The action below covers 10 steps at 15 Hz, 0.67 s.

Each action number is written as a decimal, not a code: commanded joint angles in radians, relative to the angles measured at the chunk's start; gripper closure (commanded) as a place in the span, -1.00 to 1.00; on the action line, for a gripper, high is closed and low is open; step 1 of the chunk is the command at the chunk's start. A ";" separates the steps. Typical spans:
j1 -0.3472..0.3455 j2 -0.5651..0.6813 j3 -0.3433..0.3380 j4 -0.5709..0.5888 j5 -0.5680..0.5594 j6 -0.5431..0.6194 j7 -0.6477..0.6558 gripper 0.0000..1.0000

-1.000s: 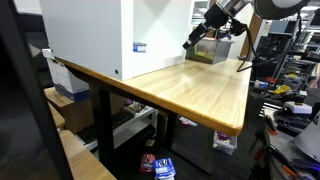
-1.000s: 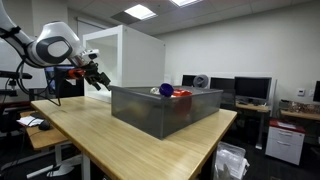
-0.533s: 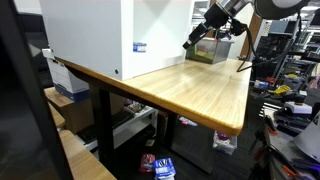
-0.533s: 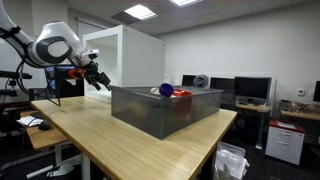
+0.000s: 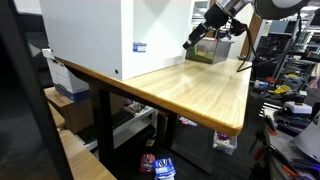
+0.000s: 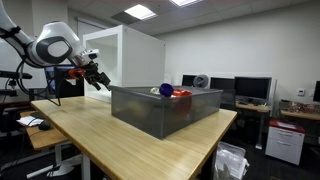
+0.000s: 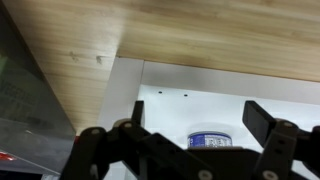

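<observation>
Your arm (image 6: 55,47) stands at the left of an exterior view. Its gripper (image 6: 100,80) hangs in the air above the tabletop (image 6: 90,135) and touches nothing. Its fingers are spread wide and hold nothing. The wrist view shows this best: one finger (image 7: 137,110) on the left and the other on the right, with only open space between them.

Just right of the gripper, and behind it, is the white box (image 6: 135,55), the thing nearest to you. It stands upright on the far part of the tabletop. The gripper is near it but clearly apart from it. In the wrist view the gripper faces the side of the box that is open, with a small blue can inside, low down near the tabletop. The lettering on the can is too small to read.

Further right sits a grey bin (image 6: 165,112), resting on the tabletop close beside the gripper. A blue ball (image 6: 166,89) shows over its rim, and a red thing (image 6: 182,93) lies just beside the ball. You cannot tell what the red thing is.
</observation>
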 commanded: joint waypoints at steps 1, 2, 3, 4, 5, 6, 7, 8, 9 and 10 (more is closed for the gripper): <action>0.019 0.001 -0.025 0.001 -0.030 -0.001 0.020 -1.00; 0.019 0.001 -0.025 0.001 -0.030 -0.001 0.020 -1.00; 0.023 0.005 -0.028 0.003 -0.027 -0.002 0.020 -1.00; 0.033 0.010 -0.036 0.006 -0.021 -0.002 0.016 -1.00; 0.027 0.013 -0.031 0.009 -0.026 0.002 0.022 -1.00; 0.028 0.018 -0.032 0.012 -0.027 0.006 0.025 -1.00; 0.028 0.024 -0.032 0.015 -0.028 0.010 0.026 -1.00; 0.033 0.033 -0.036 0.020 -0.025 0.012 0.024 -1.00; 0.044 0.041 -0.042 0.024 -0.018 0.013 0.021 -1.00; 0.043 0.051 -0.040 0.029 -0.021 0.019 0.022 -1.00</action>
